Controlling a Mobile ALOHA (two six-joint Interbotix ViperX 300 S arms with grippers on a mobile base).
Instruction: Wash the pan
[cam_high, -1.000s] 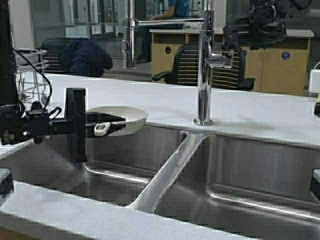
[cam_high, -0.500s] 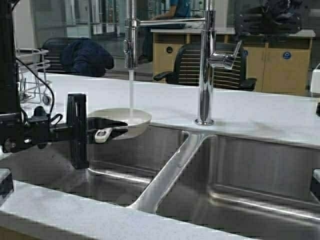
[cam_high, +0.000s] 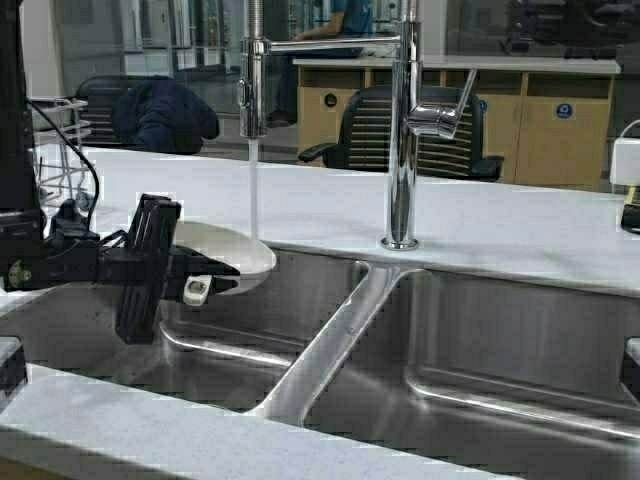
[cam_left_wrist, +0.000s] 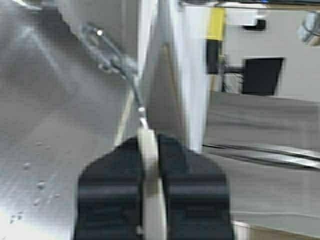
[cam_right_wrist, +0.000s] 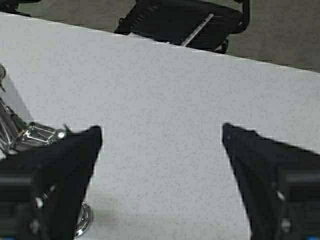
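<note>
My left gripper (cam_high: 215, 272) is shut on the short white handle (cam_high: 196, 291) of the cream-white pan (cam_high: 235, 250). It holds the pan tilted over the left sink basin (cam_high: 90, 330). A thin stream of water (cam_high: 253, 190) falls from the faucet spout (cam_high: 250, 95) onto the pan's far rim. In the left wrist view the handle (cam_left_wrist: 148, 165) is pinched between the black fingers (cam_left_wrist: 195, 185). My right gripper (cam_right_wrist: 161, 131) is open and empty above the white countertop (cam_right_wrist: 165, 90), beside the faucet base (cam_right_wrist: 82, 220). It is at the top right of the high view.
The tall chrome faucet (cam_high: 403, 130) stands behind the sink divider (cam_high: 330, 340). The right basin (cam_high: 520, 350) lies to the right of the divider. A wire rack (cam_high: 60, 150) stands at the far left and a white device (cam_high: 628, 165) at the far right. The front counter edge (cam_high: 150, 430) is near.
Water started running from the spout. My left wrist has rolled, tilting the pan and shifting it slightly left and down. My right arm has moved up and to the right in the high view.
</note>
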